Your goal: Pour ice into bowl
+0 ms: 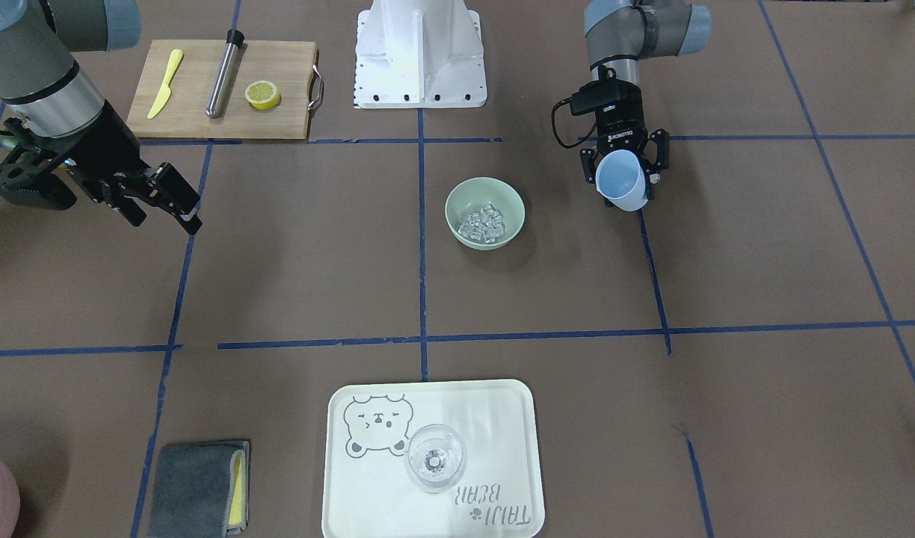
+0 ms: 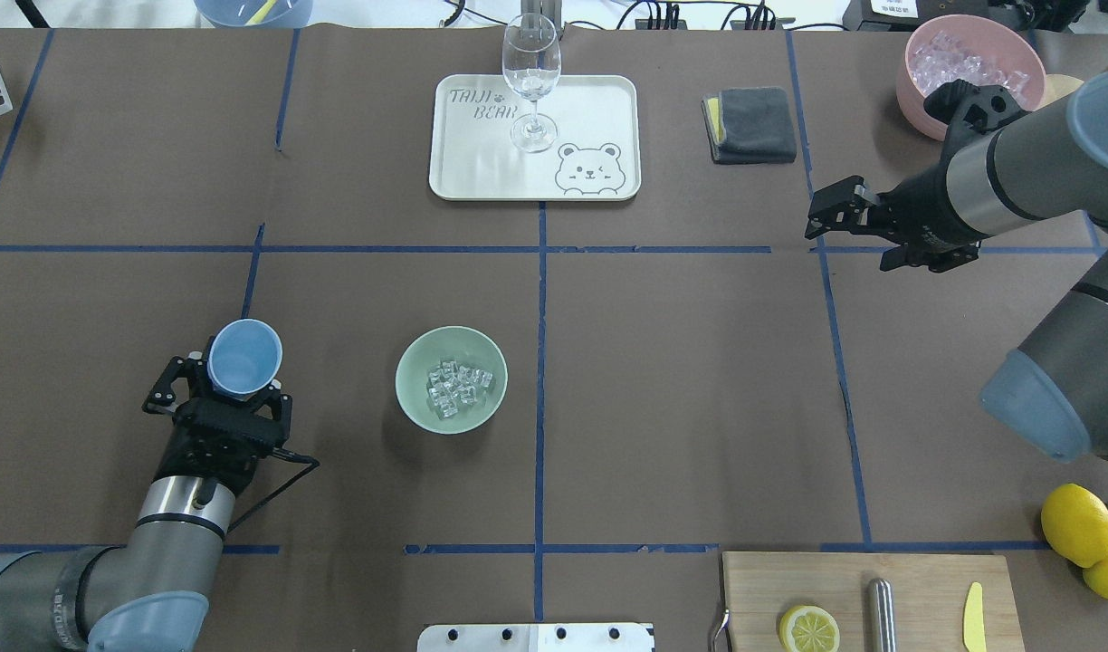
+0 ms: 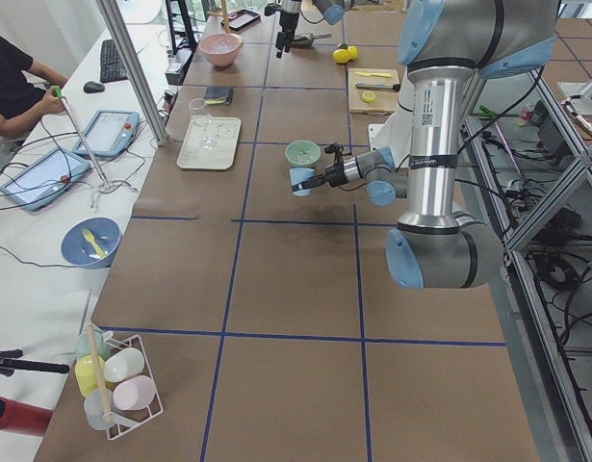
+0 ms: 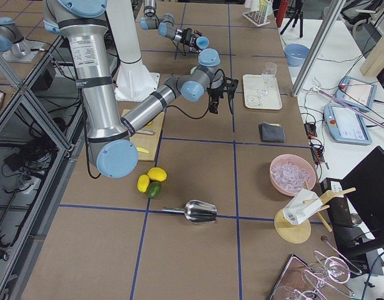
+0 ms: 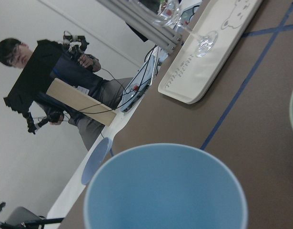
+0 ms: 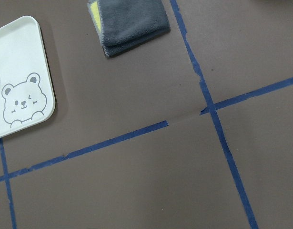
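Holding a blue cup (image 1: 620, 188) clamped between its two fingers, the left gripper (image 1: 625, 175) hangs above the table in the front-facing view. The bowl (image 1: 506, 196) stands on the table beside this gripper, toward the table's middle and apart from the cup. The ice (image 1: 486, 223) lies heaped in the bowl's bottom. The right gripper (image 1: 166, 220) has its fingers spread with nothing between them, well apart from the bowl on its far side.

Overhead view: the cup's mouth faces up and shows only bare blue inside. The right gripper is near a grey cloth (image 2: 753, 127) and a pink container (image 2: 912, 86) of ice cubes.

Left side view: the near arm's gripper holds the cup just beside the bowl.

Left wrist view: the cup's rim fills the lower frame. Ahead of the gripper lie a tray (image 5: 194, 86) and a wine glass (image 5: 203, 40).

Right wrist view: below are the cloth, a corner of the tray and blue tape lines.
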You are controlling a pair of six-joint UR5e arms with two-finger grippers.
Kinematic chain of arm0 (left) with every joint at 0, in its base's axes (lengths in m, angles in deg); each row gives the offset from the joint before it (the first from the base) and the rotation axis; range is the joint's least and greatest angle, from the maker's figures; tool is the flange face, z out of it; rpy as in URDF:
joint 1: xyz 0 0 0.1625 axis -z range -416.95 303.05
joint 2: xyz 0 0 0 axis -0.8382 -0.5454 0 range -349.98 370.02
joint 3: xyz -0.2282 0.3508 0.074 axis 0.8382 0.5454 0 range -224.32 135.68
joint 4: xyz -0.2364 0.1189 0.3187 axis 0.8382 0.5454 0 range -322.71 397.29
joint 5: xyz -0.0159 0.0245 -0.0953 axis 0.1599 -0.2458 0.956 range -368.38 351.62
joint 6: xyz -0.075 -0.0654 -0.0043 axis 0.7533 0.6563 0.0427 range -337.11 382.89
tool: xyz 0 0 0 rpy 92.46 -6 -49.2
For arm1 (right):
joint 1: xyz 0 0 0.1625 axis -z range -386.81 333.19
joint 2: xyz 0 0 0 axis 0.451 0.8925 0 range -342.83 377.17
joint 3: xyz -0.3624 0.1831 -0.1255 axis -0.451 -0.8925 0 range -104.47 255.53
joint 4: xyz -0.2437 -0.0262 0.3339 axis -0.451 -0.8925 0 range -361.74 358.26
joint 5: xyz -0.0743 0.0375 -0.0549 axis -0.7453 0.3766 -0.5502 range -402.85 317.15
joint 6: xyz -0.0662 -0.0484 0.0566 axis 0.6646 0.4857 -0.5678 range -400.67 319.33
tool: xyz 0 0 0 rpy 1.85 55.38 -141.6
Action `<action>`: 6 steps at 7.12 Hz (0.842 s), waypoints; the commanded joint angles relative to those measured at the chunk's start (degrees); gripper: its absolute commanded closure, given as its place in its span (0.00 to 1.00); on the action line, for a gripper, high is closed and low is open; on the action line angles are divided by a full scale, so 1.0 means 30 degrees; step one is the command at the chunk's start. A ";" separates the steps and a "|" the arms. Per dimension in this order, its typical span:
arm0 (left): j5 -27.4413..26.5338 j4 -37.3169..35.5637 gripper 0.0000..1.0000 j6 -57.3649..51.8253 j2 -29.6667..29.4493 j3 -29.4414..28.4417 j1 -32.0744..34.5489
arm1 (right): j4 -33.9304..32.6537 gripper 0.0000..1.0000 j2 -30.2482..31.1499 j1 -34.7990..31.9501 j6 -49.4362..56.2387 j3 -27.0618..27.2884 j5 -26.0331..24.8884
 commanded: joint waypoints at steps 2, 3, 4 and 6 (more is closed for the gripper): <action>0.0763 0.0000 1.00 0.7903 0.1572 -0.0271 0.0050 | -0.0023 0.00 -0.0177 -0.0033 0.0149 0.0031 -0.0028; 0.0763 0.0000 1.00 0.8273 0.2068 -0.0217 0.0079 | -0.0023 0.00 -0.0381 -0.0033 0.0150 0.0002 -0.0028; 0.0763 0.0029 1.00 1.0191 0.2247 -0.0332 0.0167 | -0.0052 0.00 -0.0441 -0.0033 0.0150 0.0002 -0.0028; 0.0734 0.1103 1.00 1.0853 0.3008 -0.0624 0.0314 | -0.0052 0.00 -0.0441 -0.0033 0.0150 0.0002 -0.0057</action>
